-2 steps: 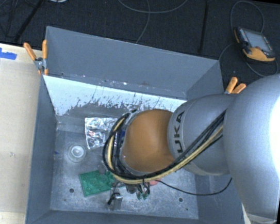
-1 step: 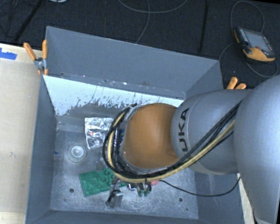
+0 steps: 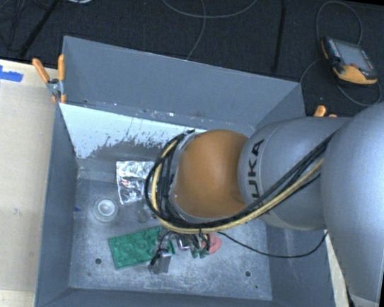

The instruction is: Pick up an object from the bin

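The grey metal bin (image 3: 179,94) holds only a few loose things, and the flat green plate (image 3: 131,249) on its floor serves as the mark for the rest. The plate is roughly rectangular, lies flat and is turned askew, with its right end raised toward the bin's back.

The arm (image 3: 359,181) reaches in from the right of the plate. Its orange cover (image 3: 207,173) hangs above and to the right of the plate, ringed by black and yellow cables (image 3: 161,180). Under the cover the gripper (image 3: 160,259) comes down at the plate's right end, where a dark tip overlaps that edge. Whether it is touching the plate or just above it cannot be told. Whether the gripper stands wide or narrow cannot be told either, since the cover and cables hide most of it. Nothing can be seen held in it.

A piece of crumpled foil (image 3: 129,179) lies behind the plate, toward the bin's back wall and clear of the plate. A small clear round cap (image 3: 105,209) sits near the plate, behind it and to its left, and between the plate and the foil. To the right of the plate, past the gripper, a reddish thing (image 3: 213,243) shows partly from under the cover, and its kind is not clear.
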You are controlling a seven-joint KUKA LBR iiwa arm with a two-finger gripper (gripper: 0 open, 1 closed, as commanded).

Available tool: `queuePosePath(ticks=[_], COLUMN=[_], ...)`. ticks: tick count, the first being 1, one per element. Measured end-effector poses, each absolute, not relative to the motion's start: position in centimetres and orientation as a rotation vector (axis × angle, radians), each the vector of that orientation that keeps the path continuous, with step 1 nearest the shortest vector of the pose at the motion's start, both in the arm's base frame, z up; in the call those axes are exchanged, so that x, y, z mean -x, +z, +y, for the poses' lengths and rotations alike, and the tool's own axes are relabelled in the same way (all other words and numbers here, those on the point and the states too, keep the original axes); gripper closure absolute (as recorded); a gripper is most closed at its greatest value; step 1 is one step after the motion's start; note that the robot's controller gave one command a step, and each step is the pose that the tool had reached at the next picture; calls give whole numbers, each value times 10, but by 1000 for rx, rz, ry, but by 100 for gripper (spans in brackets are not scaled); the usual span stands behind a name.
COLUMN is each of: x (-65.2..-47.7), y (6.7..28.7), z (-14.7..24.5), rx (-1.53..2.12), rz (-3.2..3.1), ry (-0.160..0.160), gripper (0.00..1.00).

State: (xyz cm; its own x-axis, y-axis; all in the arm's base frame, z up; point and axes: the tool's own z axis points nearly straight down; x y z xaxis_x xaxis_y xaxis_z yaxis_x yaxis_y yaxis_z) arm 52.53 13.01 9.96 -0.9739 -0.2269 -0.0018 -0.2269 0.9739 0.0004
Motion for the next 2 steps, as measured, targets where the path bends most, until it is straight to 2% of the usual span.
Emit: queuePosePath(ticks=[1, 2], x=[-538, -538], y=[68, 68], z=[137, 137], rx=[518, 511], rz=[3099, 3101], ry=[0, 1], gripper=[0, 0])
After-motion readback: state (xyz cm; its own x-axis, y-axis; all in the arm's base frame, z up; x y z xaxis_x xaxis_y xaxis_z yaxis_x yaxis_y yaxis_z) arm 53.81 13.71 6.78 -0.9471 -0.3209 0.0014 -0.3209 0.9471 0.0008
